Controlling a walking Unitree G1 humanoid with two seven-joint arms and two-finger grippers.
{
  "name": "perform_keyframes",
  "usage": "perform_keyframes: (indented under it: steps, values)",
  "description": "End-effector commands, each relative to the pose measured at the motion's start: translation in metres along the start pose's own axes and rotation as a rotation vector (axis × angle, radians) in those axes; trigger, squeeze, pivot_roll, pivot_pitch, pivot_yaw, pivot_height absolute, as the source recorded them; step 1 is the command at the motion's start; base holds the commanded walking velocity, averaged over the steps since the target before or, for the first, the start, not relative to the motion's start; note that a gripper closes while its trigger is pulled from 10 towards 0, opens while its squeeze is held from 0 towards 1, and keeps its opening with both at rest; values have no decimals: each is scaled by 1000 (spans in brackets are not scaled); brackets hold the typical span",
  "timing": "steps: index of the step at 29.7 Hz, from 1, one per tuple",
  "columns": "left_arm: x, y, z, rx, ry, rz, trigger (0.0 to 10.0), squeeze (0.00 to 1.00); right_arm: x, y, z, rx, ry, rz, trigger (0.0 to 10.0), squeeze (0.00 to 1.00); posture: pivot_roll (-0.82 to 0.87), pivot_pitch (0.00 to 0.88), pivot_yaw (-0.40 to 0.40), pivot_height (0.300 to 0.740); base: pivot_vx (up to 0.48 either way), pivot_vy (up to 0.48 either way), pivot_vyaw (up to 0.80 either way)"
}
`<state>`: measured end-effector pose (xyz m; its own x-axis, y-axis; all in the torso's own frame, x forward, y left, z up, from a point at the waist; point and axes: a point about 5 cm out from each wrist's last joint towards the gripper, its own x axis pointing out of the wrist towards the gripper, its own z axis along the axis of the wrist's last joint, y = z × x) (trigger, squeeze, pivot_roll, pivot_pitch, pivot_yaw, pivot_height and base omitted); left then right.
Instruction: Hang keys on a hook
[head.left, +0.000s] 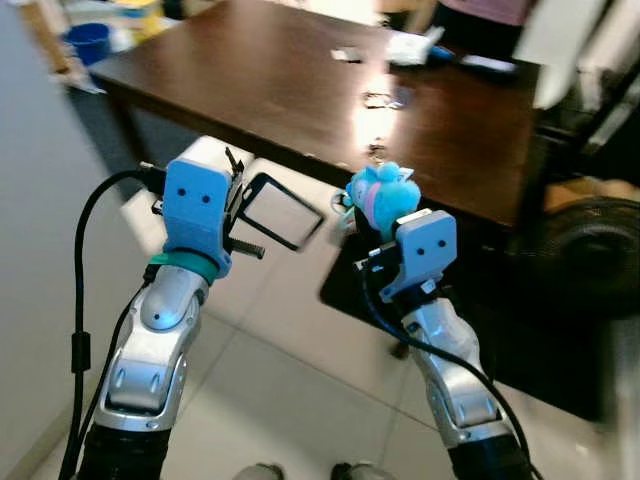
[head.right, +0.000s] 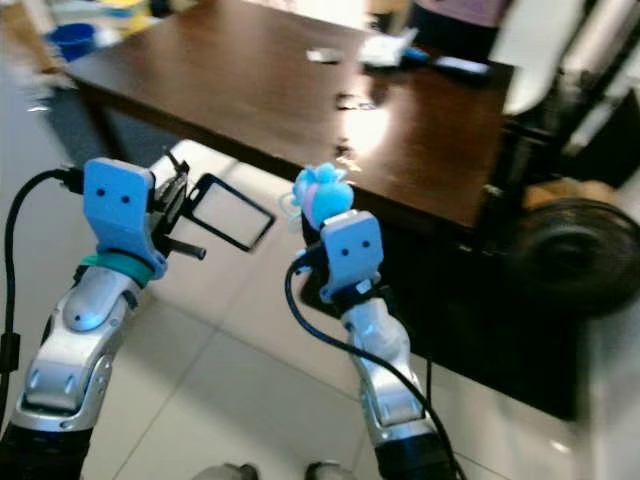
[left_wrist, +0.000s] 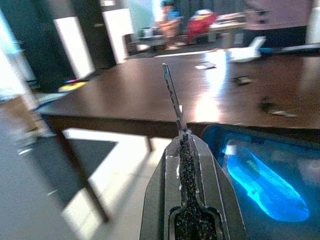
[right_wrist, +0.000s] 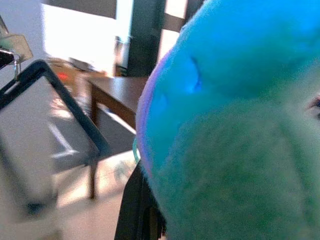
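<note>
Right pincer (head.left: 372, 215), centre of frame, is clamped on a fluffy blue plush keychain (head.left: 383, 192); left pincer (head.left: 238, 205), centre-left, pinches a black-rimmed clear card holder, before the dark wooden tabletop (head.left: 260, 80). Risk: blur from walking could swing the plush loose

Head stereo downward; wrists tableward

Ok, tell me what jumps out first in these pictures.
First, the bright blue plush toy, held up by the right gripper before the edge of the dark wooden table. Next, the left gripper, raised beside it, its fingers pressed shut on a thin black-rimmed clear card holder. Small items lie scattered on the glossy tabletop.
</note>
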<state>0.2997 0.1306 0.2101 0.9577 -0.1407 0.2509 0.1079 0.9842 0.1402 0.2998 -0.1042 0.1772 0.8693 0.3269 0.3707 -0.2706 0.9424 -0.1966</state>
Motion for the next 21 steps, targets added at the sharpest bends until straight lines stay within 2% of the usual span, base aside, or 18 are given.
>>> perform_keyframes:
  steps: [1,21]
  values:
    - [0,-1,0,6,13,0,10000,0,2,0,1,-8,-7,-3,10000,0,59,31,57,740,0,0,800]
    - [6,-5,6,29,-22,7,10000,0,3,1,0,-10,-8,-4,10000,0,60,30,57,740,0,0,800]
